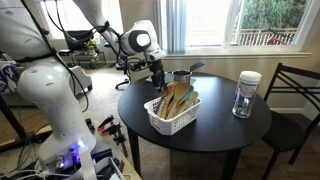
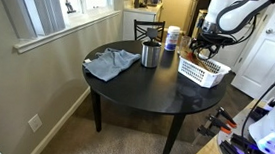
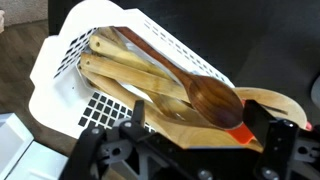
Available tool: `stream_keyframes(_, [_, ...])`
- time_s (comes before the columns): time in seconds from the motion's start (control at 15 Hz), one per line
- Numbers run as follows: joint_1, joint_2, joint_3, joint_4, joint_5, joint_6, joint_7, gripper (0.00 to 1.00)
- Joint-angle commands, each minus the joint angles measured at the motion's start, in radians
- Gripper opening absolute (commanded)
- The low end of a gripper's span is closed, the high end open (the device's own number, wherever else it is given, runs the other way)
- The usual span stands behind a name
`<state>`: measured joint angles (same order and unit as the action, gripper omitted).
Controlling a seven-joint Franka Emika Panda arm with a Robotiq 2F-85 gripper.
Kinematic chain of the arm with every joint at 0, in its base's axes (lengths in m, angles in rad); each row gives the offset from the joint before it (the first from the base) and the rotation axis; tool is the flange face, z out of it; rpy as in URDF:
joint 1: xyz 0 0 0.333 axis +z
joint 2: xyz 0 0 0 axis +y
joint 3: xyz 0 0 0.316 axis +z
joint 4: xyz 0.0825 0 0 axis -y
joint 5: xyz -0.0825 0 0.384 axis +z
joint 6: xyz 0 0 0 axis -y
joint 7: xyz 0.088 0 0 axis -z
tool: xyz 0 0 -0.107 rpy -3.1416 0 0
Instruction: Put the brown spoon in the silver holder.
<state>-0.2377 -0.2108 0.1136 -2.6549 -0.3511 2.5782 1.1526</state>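
The brown spoon [image 3: 200, 92] lies in the white slatted basket [image 3: 75, 55] on top of lighter wooden utensils [image 3: 120, 75]. Its dark bowl is nearest the wrist camera and its thin handle runs to the basket's far end. My gripper [image 3: 205, 128] is open just above the basket, with one finger on each side of the spoon's bowl and not closed on it. In both exterior views the gripper [image 1: 157, 72] [image 2: 202, 48] hangs over the basket [image 1: 172, 112] [image 2: 203, 71]. The silver holder [image 1: 182, 77] [image 2: 150, 55] stands upright on the table beside the basket.
The round black table [image 1: 215, 135] [image 2: 137, 87] also holds a white tub with a white lid [image 1: 246, 93] [image 2: 172, 37] and a blue-grey cloth [image 2: 112, 63]. A chair [image 1: 295, 95] stands at the table. A small orange piece [image 3: 240, 130] shows under the spoon's bowl.
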Motion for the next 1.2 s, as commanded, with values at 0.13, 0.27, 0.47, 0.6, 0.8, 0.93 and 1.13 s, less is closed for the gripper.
stream_keyframes(0.13, [-0.002, 0.044, 0.006, 0.03, -0.132, -0.031, 0.363, 1.0])
stream_keyframes(0.27, [0.009, 0.054, -0.002, 0.033, -0.144, -0.04, 0.43, 1.0])
stream_keyframes(0.47, [0.031, 0.061, -0.015, 0.04, -0.132, -0.046, 0.475, 1.0])
stream_keyframes(0.6, [0.044, 0.06, -0.021, 0.045, -0.121, -0.046, 0.49, 1.0])
stream_keyframes(0.8, [0.055, 0.067, -0.032, 0.057, -0.108, -0.055, 0.521, 1.0])
stream_keyframes(0.93, [0.059, 0.074, -0.042, 0.067, -0.093, -0.066, 0.539, 1.0])
stream_keyframes(1.13, [0.068, 0.084, -0.061, 0.088, -0.062, -0.093, 0.552, 1.0])
